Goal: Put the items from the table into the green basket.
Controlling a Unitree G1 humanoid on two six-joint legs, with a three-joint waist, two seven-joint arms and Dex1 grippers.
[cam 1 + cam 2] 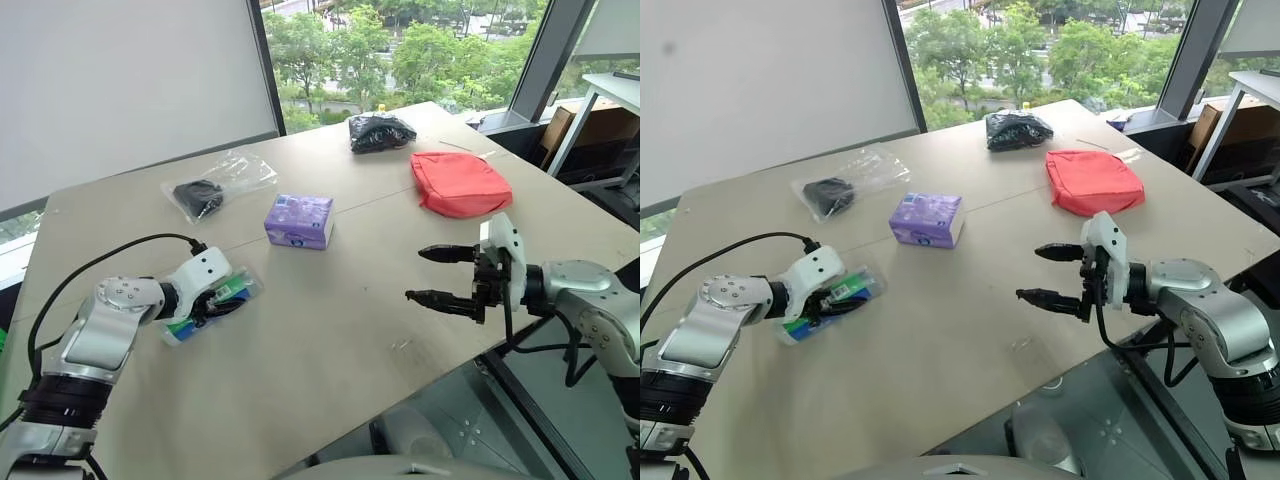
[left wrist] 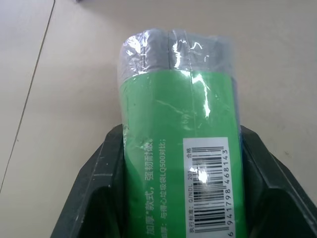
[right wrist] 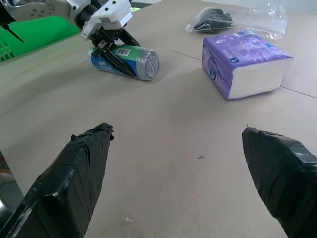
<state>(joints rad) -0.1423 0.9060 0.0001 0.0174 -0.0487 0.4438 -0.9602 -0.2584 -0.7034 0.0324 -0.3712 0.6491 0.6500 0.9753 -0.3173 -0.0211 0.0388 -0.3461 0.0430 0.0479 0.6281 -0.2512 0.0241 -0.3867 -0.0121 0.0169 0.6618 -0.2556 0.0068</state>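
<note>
The green-and-white labelled tube [image 1: 228,293] lies on the table [image 1: 330,340] at the near left. My left gripper [image 1: 222,303] straddles it, and its fingers [image 2: 101,183] press on both sides of the tube [image 2: 181,148]. My right gripper [image 1: 425,275] hovers open and empty over the near right of the table, pointing left. In the middle sits the purple tissue pack [image 1: 298,220], and behind it to the left is the clear bag with a black object [image 1: 210,190]. The black crinkly bundle [image 1: 380,132] and the red pouch [image 1: 458,183] are at the far right. A part of the green basket [image 3: 25,34] shows beyond the table's left side.
The table's front right edge runs close under my right arm. A white desk [image 1: 610,90] and a cardboard box [image 1: 590,125] stand past the far right corner. A window wall backs the table.
</note>
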